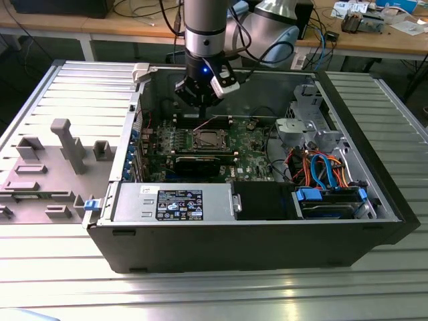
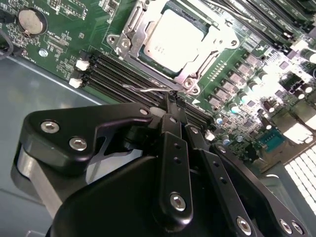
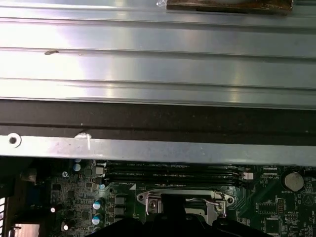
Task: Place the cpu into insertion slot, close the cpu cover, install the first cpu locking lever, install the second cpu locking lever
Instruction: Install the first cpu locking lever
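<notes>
The cpu, a silvery square chip, lies in the insertion slot on the green board; the slot's contact field is hidden under it. The cpu cover, a thin metal frame, lies flat around the chip. One thin wire locking lever stands raised off the socket's edge beside the memory slots. My gripper hangs just above that edge with its black fingers shut, the tips beside the lever, short of its free end. Whether they touch the wire I cannot tell. The socket also lies below the gripper in the first wrist view.
The open computer case lies on a ribbed metal table. A grey power supply box and a drive bay with blue and orange cables fill its near side. Black memory slots run beside the socket. A grey fixture stands at the exterior view's left.
</notes>
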